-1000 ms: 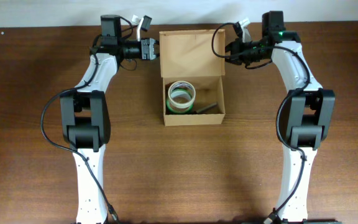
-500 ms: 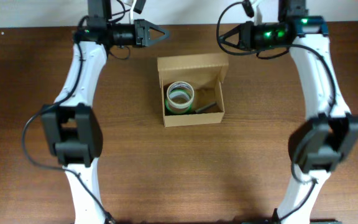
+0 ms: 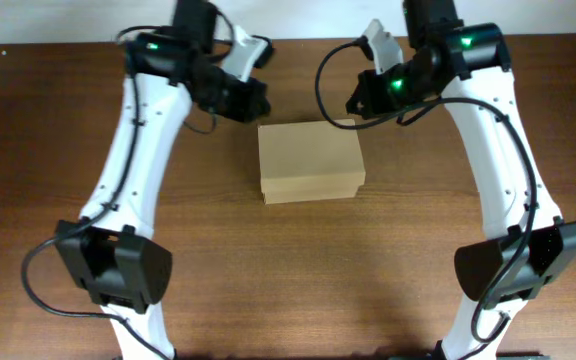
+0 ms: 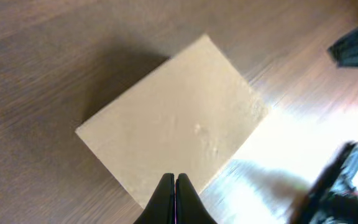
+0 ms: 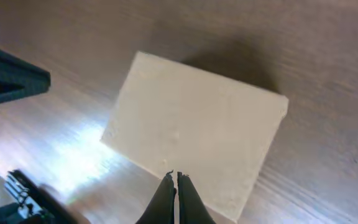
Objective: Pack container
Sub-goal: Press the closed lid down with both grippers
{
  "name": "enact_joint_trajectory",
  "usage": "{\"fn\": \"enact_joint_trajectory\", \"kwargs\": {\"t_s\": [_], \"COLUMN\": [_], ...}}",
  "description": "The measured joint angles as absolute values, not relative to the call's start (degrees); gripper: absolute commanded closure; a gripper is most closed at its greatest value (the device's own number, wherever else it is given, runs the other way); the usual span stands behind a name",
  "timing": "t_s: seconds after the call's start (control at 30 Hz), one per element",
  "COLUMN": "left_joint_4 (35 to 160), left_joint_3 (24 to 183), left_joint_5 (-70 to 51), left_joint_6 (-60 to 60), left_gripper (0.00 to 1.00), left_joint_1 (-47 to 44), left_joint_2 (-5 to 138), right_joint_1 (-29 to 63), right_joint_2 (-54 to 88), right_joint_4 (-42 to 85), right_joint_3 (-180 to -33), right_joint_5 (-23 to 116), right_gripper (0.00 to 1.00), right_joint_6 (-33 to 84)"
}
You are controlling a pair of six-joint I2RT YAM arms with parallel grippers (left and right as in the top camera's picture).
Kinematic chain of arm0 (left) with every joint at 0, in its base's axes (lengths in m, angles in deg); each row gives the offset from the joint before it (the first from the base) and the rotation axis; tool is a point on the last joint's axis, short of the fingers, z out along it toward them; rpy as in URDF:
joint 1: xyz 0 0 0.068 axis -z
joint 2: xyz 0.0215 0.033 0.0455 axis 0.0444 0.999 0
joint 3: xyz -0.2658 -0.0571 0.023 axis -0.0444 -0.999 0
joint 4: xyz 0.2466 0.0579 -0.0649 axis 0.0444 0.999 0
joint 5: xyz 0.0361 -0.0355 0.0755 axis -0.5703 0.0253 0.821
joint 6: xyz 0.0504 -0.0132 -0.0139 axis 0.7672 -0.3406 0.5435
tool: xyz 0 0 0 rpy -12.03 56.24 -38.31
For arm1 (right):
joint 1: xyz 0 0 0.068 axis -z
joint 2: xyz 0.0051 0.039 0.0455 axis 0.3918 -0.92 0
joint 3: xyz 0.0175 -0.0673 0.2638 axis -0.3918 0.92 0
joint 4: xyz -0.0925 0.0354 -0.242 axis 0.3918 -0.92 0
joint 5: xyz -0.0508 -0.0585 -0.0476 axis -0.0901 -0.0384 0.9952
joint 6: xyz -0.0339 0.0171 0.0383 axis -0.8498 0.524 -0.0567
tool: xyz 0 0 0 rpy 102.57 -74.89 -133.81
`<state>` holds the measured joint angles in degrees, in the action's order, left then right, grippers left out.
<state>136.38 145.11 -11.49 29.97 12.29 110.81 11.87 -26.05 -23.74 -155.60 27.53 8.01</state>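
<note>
Wooden table (image 3: 58,150) | container (image 3: 310,160) lid down | left gripper (image 4: 174,178), right gripper (image 5: 173,176) — fingers pressed together, near its far corners

The overhead view is lit brightly and evenly from above and is blurred at the left gripper. Only a thin, soft shadow is cast on the worktop (image 3: 298,260) along the far edge of the container (image 3: 310,160). Green indicator lights (image 3: 465,41) are seen glowing on the arms.

In both wrist views a white patch of glare is thrown across the wood grain, and the container's top is washed out to pale cream. A broad, soft-edged shadow is cast on the side away from the glare. In the left wrist view, dark shapes at the right edge are smeared by blur. The left gripper (image 4: 174,190) and right gripper (image 5: 173,190) are rendered as dark silhouettes.
</note>
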Motion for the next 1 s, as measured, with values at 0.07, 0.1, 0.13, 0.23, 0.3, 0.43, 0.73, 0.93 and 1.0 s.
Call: {"fn": "enact_joint_trajectory", "kwargs": {"t_s": [0.07,0.1,0.13,0.23,0.3,0.43,0.73,0.93,1.0], "left_joint_4": [137.9,139.1,139.6,139.8,139.4,138.7,132.3,128.6,127.3], "left_joint_3": [145.1,145.1,145.0,143.5,141.5,137.6,128.2,123.8,122.4], "left_joint_5": [-8.0,-5.4,-3.8,0.1,1.9,3.5,4.6,4.6,4.6], "left_joint_6": [30.5,30.8,30.9,30.9,30.9,30.9,30.9,30.8,30.7], "left_gripper": [0.98,0.98,0.98,0.98,0.98,0.98,0.98,0.98,0.98], "left_joint_1": [13.8,14.6,15.1,16.6,17.3,17.8,18.9,20.9,21.1], "left_joint_2": [110.8,110.8,110.8,110.8,110.8,110.8,110.8,110.8,110.7], "right_joint_1": [11.7,11.7,11.7,11.7,11.7,11.5,8.6,8.4,8.4], "right_joint_2": [-26.0,-26.0,-26.0,-26.0,-26.0,-25.8,-24.9,-24.9,-24.9], "right_joint_4": [-25.4,-26.3,-27.3,-30.3,-31.3,-31.9,-19.1,-13.5,-12.5], "right_joint_3": [-155.6,-155.6,-155.6,-155.6,-155.6,-154.7,-136.5,-128.1,-126.7], "right_joint_5": [29.3,30.4,31.6,35.1,36.6,38.2,38.9,38.7,38.5], "right_gripper": [0.96,0.96,0.96,0.96,0.96,0.96,0.96,0.96,0.96], "right_joint_6": [8.0,8.0,8.0,8.0,8.0,8.0,8.6,9.5,9.9]}}
